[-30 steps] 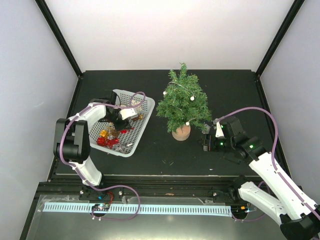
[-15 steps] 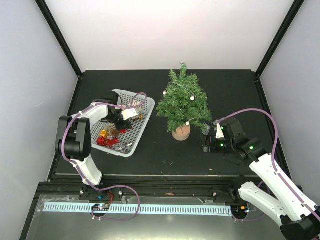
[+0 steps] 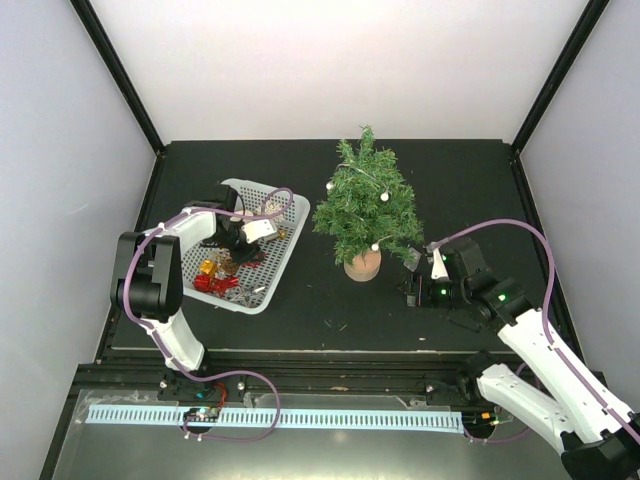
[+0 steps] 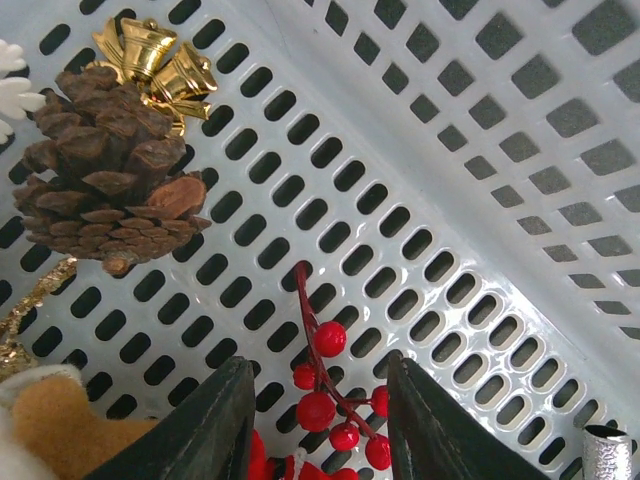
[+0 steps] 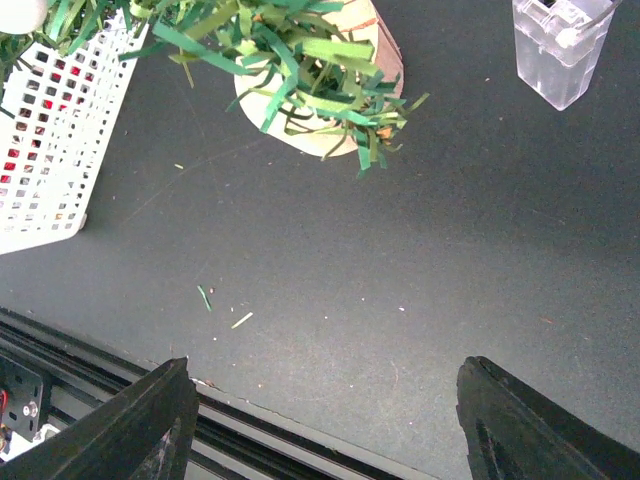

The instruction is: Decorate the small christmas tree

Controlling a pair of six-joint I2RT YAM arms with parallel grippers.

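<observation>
While left tool (image 4: 318, 372) straddles red berries (image 4: 330, 338) — jaws parted, right tool (image 5: 322, 372) wide beside tree (image 5: 300, 50)

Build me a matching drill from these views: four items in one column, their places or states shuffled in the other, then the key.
1. pine cone
2. red berry sprig
3. small christmas tree
4. right gripper

A. upright on the black table, beside the basket
B. open, over bare table near the tree
C. between the left gripper's fingers
D. beside the gold bells

Pairs: 1-D, 2-C, 3-A, 4-B
</observation>
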